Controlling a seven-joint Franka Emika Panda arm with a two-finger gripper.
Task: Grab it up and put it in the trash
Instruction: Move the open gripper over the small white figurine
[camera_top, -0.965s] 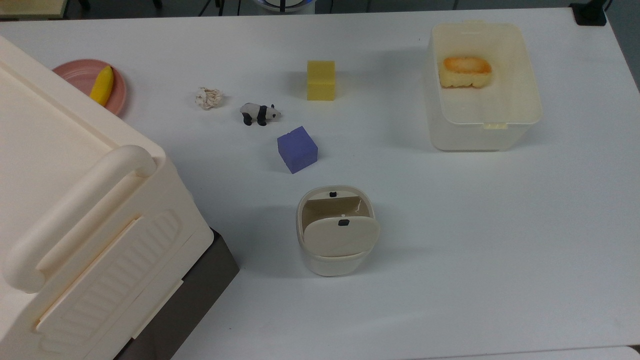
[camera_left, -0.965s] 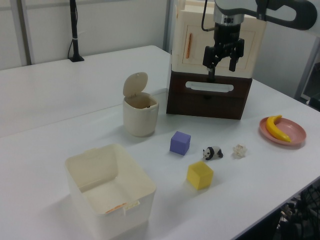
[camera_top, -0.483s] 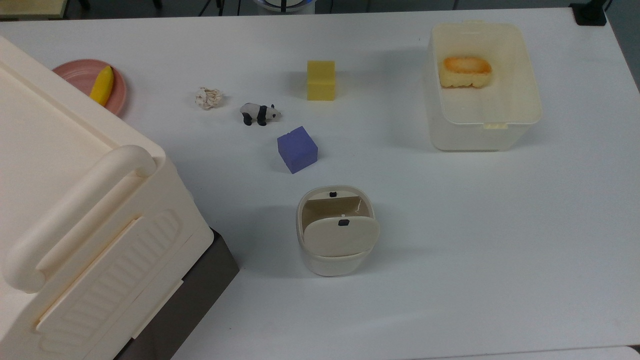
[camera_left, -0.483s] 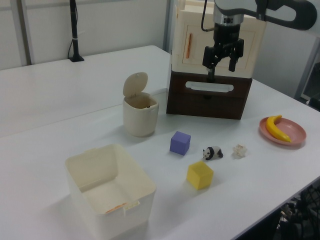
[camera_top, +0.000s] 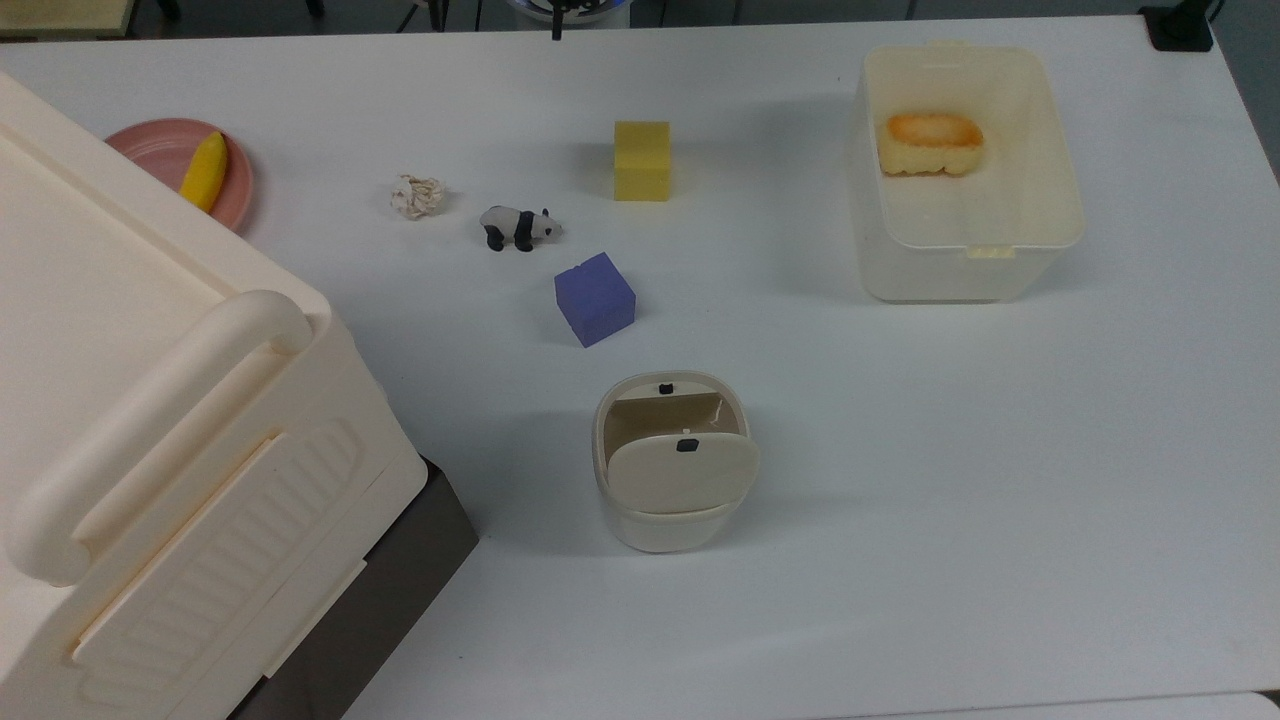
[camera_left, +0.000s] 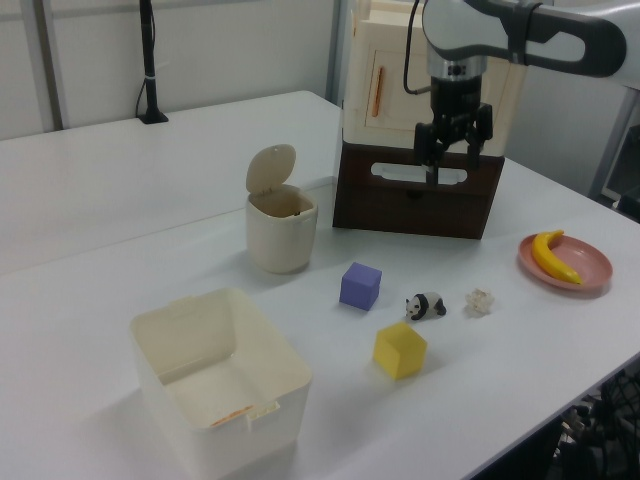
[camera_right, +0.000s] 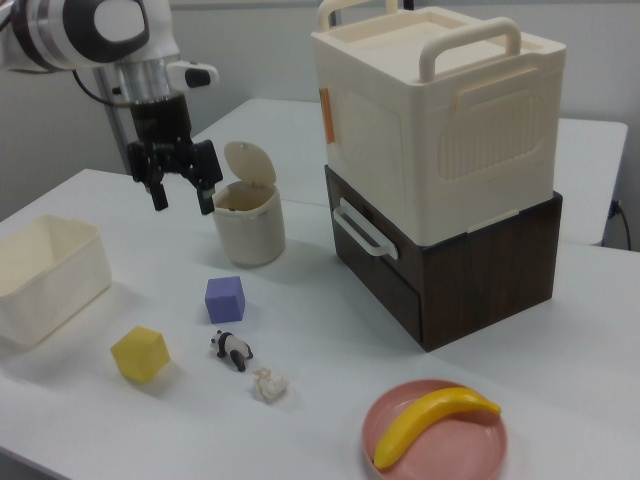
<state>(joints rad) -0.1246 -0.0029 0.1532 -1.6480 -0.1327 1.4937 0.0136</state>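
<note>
The crumpled off-white paper ball (camera_top: 417, 196) (camera_left: 480, 301) (camera_right: 269, 385) lies on the white table beside a toy panda (camera_top: 518, 227). The trash (camera_top: 672, 460) (camera_left: 280, 225) (camera_right: 247, 220) is a small cream bin, and its flap lid stands tipped up. My gripper (camera_left: 452, 160) (camera_right: 183, 200) hangs open and empty in the air. In the right view it is just left of the bin and well above the table. It is far from the paper ball.
A purple cube (camera_top: 594, 298) sits between the ball and the bin, and a yellow cube is off to the side. A translucent tub (camera_top: 1070, 200) holds a bread-like piece. A pink plate (camera_top: 150, 150) carries a banana. A big cream box (camera_top: 150, 450) rests on a dark drawer unit.
My gripper has come lower and shifted slightly to the left view's right, still open. Nothing on the table has moved.
</note>
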